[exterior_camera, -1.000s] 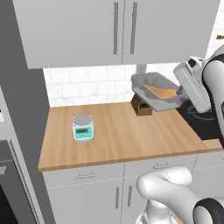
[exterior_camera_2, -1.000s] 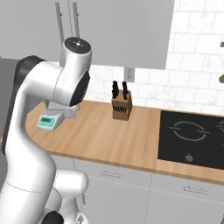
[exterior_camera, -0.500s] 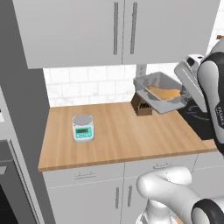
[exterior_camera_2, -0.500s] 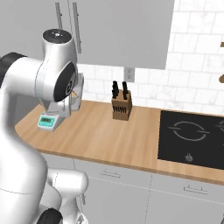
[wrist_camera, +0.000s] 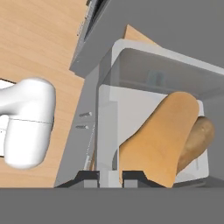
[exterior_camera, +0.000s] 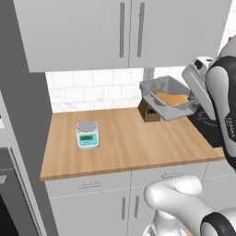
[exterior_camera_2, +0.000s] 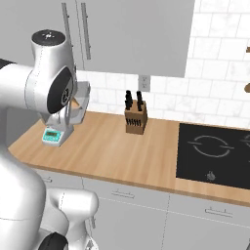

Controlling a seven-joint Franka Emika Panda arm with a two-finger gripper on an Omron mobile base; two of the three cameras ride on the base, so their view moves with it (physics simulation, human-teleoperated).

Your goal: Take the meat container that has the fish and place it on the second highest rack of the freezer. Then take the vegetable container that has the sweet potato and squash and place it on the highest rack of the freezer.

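The tool [wrist_camera: 110, 176] pinches the near rim of the vegetable container [exterior_camera: 167, 97], held aloft over the surface [exterior_camera: 124, 140] near the knife block [exterior_camera: 149, 112], at 2 o'clock from the scale [exterior_camera: 87, 134]. Since a second ago the tray has stayed about where it was, with the sweet potato and squash [wrist_camera: 164, 135] inside.

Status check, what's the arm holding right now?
Gripper shut on shallow grey vegetable tray, held tilted above wooden counter. Orange-tan sweet potato and squash inside. Knife block stands beneath it.
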